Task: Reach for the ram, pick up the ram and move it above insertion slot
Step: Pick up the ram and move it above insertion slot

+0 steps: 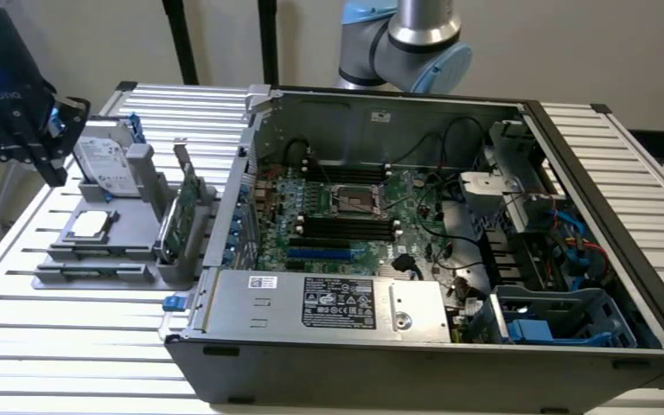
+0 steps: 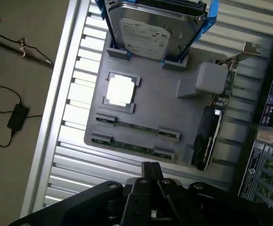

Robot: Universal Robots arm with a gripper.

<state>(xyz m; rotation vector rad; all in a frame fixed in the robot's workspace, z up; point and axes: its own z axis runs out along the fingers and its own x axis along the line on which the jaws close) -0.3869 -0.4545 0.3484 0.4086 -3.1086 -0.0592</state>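
In the exterior view, the black body (image 1: 9,121) behind my fingers hangs at the far nine o'clock of the scene, above the edge of the slatted metal surface (image 1: 67,346). My fingers (image 2: 148,170) are pressed together with nothing between them. They hover just short of the grey holder (image 1: 136,275).

That holder lies flat on the surface. Read as a clock face in the exterior view, it has the silver hard drive (image 1: 104,160) standing on edge at twelve o'clock, in a cradle with blue trim. The square processor chip (image 1: 90,223) lies flat near the middle. Two thin green sticks lie in parallel grooves at six o'clock. The ram (image 2: 132,146) is the one closer to me, near my fingers but not touched. The second ram stick (image 2: 137,127) lies beside it, toward the chip. At three o'clock the green expansion card (image 1: 182,212) stands upright.

Just beside the holder, at its three o'clock, sits the open computer case (image 1: 309,380). On its motherboard (image 1: 413,194), the black insertion slots (image 1: 344,227) run at six o'clock of the processor socket (image 1: 355,199), well apart from the ram. My arm's base (image 1: 407,43) rises at twelve o'clock behind the case. Blue cables (image 1: 586,251) run along the case's three o'clock side.
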